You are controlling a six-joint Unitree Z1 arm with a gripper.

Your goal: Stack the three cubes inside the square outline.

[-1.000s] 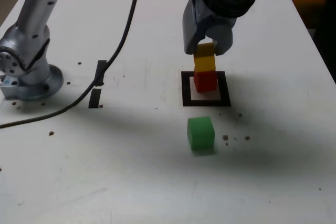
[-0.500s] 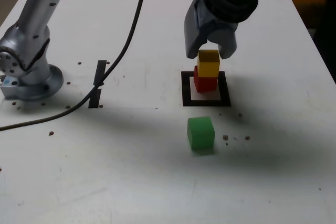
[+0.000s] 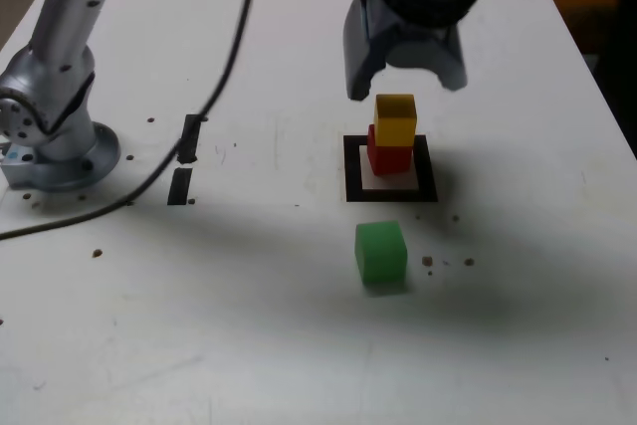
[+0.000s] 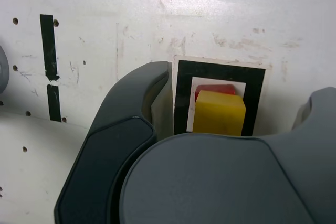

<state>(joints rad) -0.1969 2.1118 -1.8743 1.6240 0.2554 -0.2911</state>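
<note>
The gripper (image 3: pixel 406 75) is seen spread wide and empty above the yellow cube (image 3: pixel 395 119), stacked on the red cube (image 3: pixel 389 157) inside the square outline (image 3: pixel 426 189); the green cube (image 3: pixel 381 252), lying just outside it, is judged light, rigid and matte, best pinched across opposite flat sides.

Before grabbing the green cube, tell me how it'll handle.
The green cube looks rigid, with flat square faces, so it should pinch squarely and not roll. Its matte surface probably grips well. It sits flat on the white table, clear of the yellow cube, so a push likely slides it.
</note>
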